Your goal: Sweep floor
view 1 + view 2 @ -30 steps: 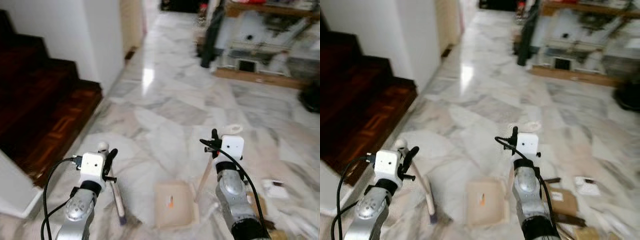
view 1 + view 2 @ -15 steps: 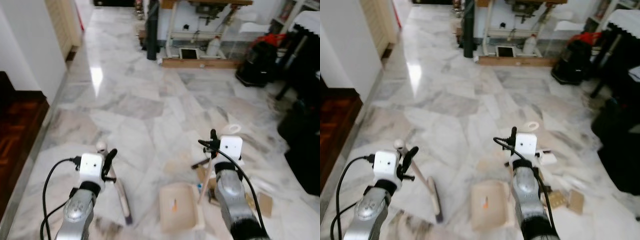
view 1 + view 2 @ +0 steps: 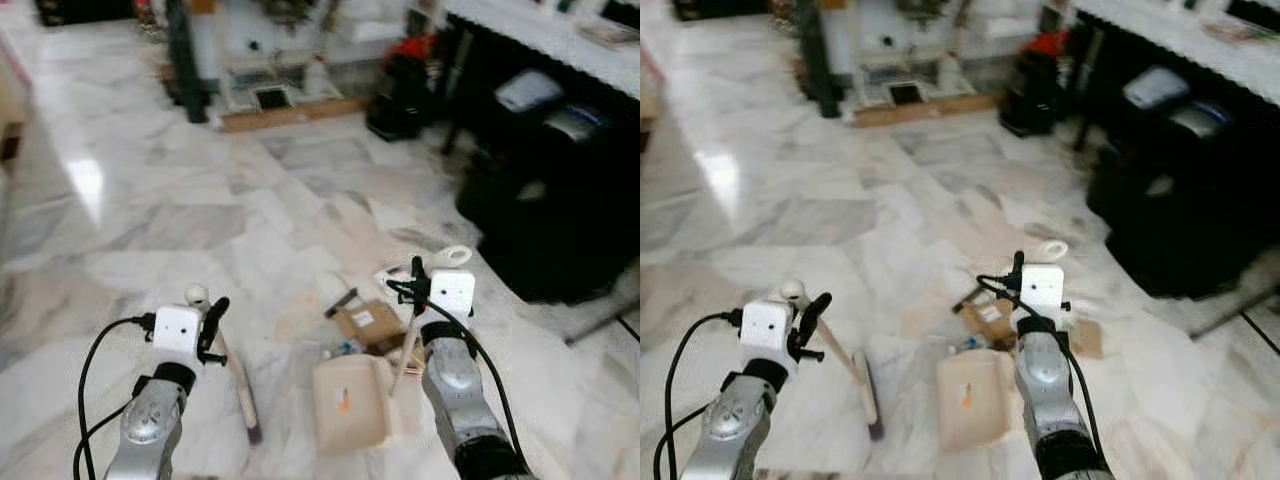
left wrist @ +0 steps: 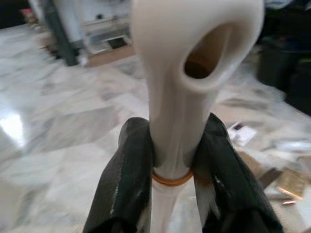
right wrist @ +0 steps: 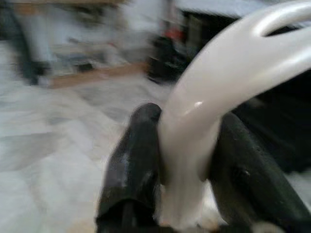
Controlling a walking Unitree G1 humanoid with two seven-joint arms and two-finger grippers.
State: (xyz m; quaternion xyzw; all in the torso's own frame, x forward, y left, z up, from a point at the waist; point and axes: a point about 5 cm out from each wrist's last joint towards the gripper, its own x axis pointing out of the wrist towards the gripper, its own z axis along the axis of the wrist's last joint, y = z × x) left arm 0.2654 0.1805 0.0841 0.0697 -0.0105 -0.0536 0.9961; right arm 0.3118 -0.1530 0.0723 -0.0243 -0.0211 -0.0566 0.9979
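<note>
Camera has panned right over the last second: stairs and white wall are gone from view, and a black table and dark bags now sit on the right. The robot turned; the litter did not move. Arms sit the same in frame as before.

Left gripper (image 4: 172,162) is clamped on the broom (image 3: 240,385) handle, fingers (image 4: 130,170) pressed on both sides of the cream shaft just under its hang-hole end. Broom head rests on the floor (image 3: 150,220) just left of the dustpan (image 3: 350,402).

Right gripper (image 5: 182,170) is closed around the dustpan handle (image 3: 455,256), which rises to its loop end above the wrist. Pan sits flat on the floor between the arms.

Litter (image 3: 365,320): cardboard scraps and small bits lie just ahead of the pan, more toward the right. The turn puts the pile in front of both tools, so the likely next step is brushing it toward the pan; nothing visible in the pan yet.

Floor is glossy grey-veined marble with glare at the left. A shelf unit (image 3: 270,60) stands at the far wall. The view is slightly blurred.
</note>
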